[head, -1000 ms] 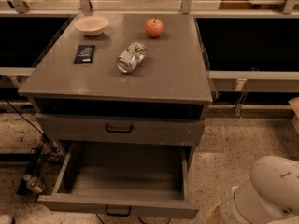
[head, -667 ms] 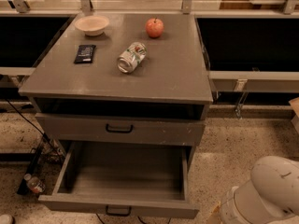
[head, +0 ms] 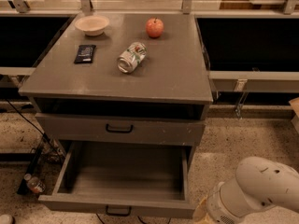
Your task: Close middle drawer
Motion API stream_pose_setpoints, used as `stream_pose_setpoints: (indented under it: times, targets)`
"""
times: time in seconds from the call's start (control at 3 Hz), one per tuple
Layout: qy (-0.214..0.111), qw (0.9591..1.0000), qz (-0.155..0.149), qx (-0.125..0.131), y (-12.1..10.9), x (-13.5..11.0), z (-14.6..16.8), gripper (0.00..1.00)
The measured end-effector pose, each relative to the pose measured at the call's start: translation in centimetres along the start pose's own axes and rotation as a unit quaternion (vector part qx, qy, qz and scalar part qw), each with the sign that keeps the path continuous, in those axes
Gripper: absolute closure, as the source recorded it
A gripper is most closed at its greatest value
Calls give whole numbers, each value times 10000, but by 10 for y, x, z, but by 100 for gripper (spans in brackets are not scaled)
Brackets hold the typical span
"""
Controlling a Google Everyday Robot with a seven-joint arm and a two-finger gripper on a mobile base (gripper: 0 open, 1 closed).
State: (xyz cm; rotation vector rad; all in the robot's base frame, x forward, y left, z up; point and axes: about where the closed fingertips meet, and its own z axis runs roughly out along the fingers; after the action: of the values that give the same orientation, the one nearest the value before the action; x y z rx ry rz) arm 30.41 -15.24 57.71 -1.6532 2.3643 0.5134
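The middle drawer [head: 124,178] is pulled far out of the grey cabinet and its inside is empty. Its flat front [head: 70,203] runs along the bottom of the view, with a small black bar handle [head: 117,211] at its centre. Above it, another drawer front [head: 70,127] with a black handle [head: 119,128] sits shut. A white, rounded part of my arm [head: 261,190] shows, at the lower right, to the right of the open drawer's front corner. My gripper is partly in view.
On the cabinet top [head: 177,73] lie a white bowl [head: 92,24], a red apple [head: 154,27], a toppled can [head: 131,57] and a black packet [head: 85,53]. Cables and a small bottle [head: 34,184] lie on the speckled floor at the left.
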Motion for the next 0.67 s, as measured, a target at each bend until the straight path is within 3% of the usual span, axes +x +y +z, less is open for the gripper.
stream_pose_setpoints:
  times: [0.67]
  targets:
    - [-67,9983,402,-407,7,46,55,100]
